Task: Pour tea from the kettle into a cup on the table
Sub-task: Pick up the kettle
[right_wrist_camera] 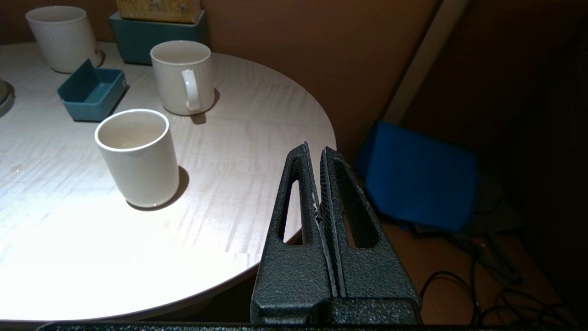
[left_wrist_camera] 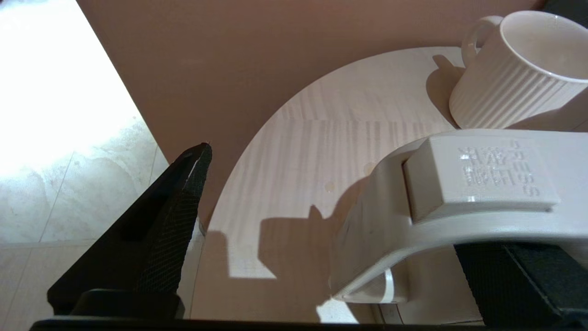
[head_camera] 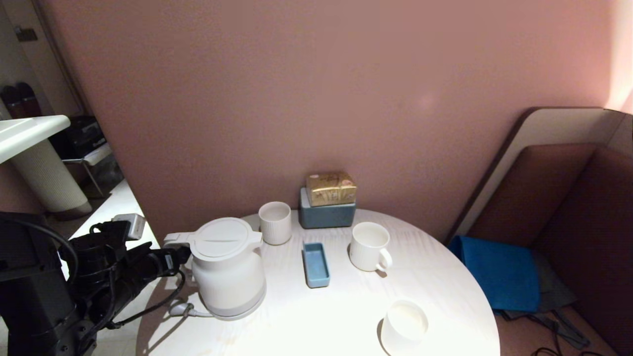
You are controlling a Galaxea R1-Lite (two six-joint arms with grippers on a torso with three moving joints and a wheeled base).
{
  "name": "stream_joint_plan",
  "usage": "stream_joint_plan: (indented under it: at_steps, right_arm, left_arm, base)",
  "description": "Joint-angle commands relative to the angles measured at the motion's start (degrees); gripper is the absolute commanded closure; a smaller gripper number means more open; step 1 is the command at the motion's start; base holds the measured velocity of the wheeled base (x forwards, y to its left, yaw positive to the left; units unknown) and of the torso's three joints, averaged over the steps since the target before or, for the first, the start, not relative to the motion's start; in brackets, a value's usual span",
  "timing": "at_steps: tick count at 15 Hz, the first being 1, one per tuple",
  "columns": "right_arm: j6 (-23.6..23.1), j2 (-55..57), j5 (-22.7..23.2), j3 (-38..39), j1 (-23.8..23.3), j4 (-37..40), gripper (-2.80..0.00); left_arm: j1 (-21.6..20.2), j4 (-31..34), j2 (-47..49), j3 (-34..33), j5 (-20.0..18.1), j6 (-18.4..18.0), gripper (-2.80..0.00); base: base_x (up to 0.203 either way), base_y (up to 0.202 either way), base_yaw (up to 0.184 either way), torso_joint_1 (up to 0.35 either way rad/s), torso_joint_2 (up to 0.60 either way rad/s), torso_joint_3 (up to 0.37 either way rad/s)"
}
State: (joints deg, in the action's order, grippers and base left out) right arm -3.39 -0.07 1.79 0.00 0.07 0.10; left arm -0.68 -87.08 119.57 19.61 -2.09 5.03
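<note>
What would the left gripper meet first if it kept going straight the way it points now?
Most likely the kettle: the open left gripper already points at its loop handle, which lies between the fingers in the wrist view. Contact cannot be told.

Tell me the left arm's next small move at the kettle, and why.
Probably close the left gripper on the kettle handle. Its jaws stand wide open at the handle: in the left wrist view one finger is clear to one side, the other beneath the handle. The kettle sits on its base, nothing poured.
</note>
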Motion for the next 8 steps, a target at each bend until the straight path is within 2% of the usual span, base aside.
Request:
stream_joint_plan:
  at_steps: [1, 8]
  right_arm:
    - [-0.04, 0.07, 0.05, 0.0, 0.01, -0.01, 0.0]
    - [-0.04, 0.07, 0.05, 0.0, 0.01, -0.01, 0.0]
  left_arm:
    - [-0.02, -2.88, -0.47, 0.16, -0.02, 0.06, -2.8]
    - [-0.02, -2.88, -0.28, 0.16, -0.02, 0.31, -2.8]
  base:
    - [0.0, 0.0, 0.0, 0.0, 0.0, 0.0]
    - [0.0, 0.0, 0.0, 0.0, 0.0, 0.0]
